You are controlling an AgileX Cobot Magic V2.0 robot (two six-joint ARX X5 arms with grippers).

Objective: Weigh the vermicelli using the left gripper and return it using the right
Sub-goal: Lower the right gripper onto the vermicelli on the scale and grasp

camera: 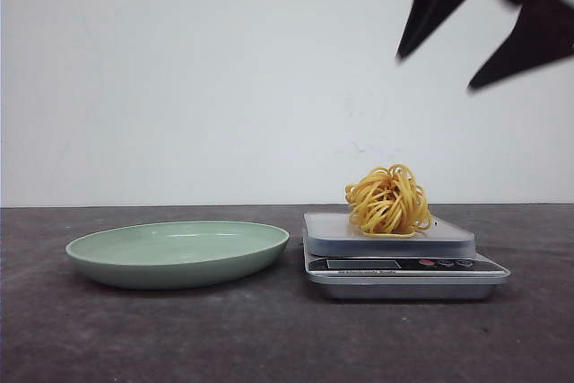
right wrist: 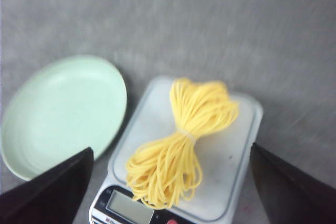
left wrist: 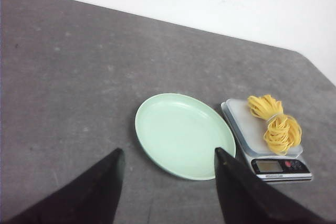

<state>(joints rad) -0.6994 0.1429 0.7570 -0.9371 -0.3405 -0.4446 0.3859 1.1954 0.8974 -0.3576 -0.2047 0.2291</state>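
Observation:
The vermicelli (camera: 388, 200), a yellow bundle of thin strands, lies on the platform of a small silver kitchen scale (camera: 359, 233). It also shows in the left wrist view (left wrist: 276, 124) and the right wrist view (right wrist: 186, 142). My right gripper (camera: 434, 71) is open and empty, high above the scale at the upper right; in its own view the gripper (right wrist: 170, 158) hangs over the vermicelli. My left gripper (left wrist: 168, 153) is open and empty, high above the table on the near side of the pale green plate (left wrist: 157, 124); it is out of the front view.
The pale green plate (camera: 117, 262) is empty and stands just left of the scale on the dark grey table. The scale (left wrist: 239, 129) has its display and buttons on the front edge. A white wall runs behind the table.

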